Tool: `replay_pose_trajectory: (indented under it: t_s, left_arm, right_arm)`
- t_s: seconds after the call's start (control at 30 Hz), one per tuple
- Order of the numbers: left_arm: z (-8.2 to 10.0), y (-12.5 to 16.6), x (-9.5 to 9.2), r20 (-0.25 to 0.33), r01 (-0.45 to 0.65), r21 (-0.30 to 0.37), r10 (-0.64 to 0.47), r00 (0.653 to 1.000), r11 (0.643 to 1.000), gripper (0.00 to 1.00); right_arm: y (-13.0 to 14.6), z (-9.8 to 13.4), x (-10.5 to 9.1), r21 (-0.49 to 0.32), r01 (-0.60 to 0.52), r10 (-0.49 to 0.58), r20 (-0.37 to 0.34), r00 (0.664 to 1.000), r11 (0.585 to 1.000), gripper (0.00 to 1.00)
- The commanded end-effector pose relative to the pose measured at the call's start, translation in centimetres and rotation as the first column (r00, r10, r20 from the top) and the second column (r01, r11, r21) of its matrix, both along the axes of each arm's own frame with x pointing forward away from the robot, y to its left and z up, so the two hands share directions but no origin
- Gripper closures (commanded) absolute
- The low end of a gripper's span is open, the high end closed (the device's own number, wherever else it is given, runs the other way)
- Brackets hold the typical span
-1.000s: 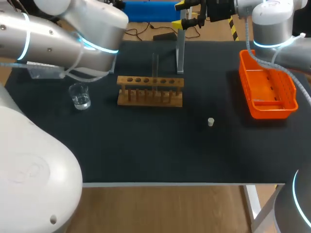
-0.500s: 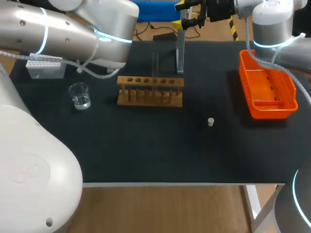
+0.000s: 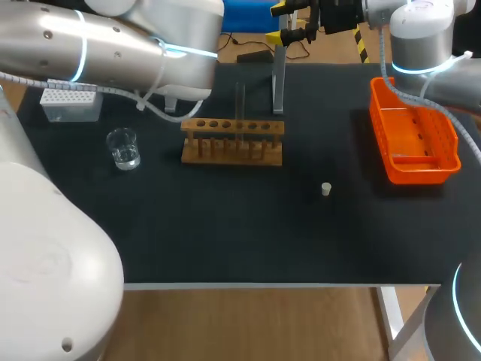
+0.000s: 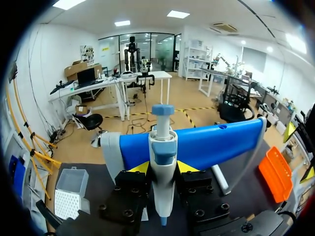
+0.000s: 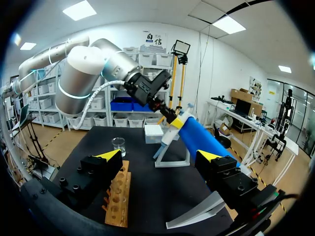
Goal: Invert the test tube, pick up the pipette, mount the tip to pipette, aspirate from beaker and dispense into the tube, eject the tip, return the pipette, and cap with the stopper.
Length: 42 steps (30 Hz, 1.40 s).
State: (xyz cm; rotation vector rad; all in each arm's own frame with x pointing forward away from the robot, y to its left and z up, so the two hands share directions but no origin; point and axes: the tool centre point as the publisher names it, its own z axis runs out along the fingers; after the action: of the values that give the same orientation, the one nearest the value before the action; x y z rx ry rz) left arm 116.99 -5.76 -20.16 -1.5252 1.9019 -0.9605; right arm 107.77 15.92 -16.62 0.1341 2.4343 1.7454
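Clamping the pipette (image 4: 163, 142) between both yellow tips, my left gripper (image 4: 162, 169) has it just above the grey stand (image 3: 279, 79) at the table's far side. Right gripper (image 5: 160, 156) hangs spread wide, nothing in it. Test tube (image 3: 240, 101) stands in the wooden rack (image 3: 231, 141), stopper (image 3: 326, 189) lying loose nearer me.

light: bright, even | source: overhead | shadows: faint | glare: left arm (image 3: 113, 45) shell

print | 自信 on a wall sign; nothing else legible — labels, numbers, signs alike
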Motion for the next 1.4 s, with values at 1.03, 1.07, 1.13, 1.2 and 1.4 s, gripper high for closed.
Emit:
replay_pose_trajectory:
  t_s: [1.03,1.07,1.13,1.2,1.4]
  left_arm:
    - [2.7,-1.8,-6.9,0.047,0.025,-0.048,-0.023,0.999,0.999,0.0]
    - [3.3,-1.9,-7.5,0.056,0.029,-0.049,-0.027,0.998,0.998,0.0]
    - [4.2,-1.8,-8.7,0.086,0.052,-0.051,-0.048,0.995,0.997,0.0]
    - [5.1,-1.6,-9.8,0.115,0.09,-0.061,-0.082,0.99,0.994,0.0]
    - [7.0,-1.7,-13.6,0.196,0.312,-0.071,-0.293,0.936,0.947,0.0]
  right_arm:
    - [-0.1,0.1,0.1,-0.003,-0.003,0.003,-0.003,1.0,1.0,0.0]
    - [-0.1,0.1,0.1,-0.003,-0.003,0.003,-0.003,1.0,1.0,0.0]
    - [-0.1,0.1,0.1,-0.003,-0.003,0.003,-0.003,1.0,1.0,0.0]
    - [-0.1,0.1,0.1,-0.003,-0.003,0.003,-0.003,1.0,1.0,0.0]
    - [-0.1,0.1,0.1,-0.003,-0.003,0.003,-0.003,1.0,1.0,0.0]
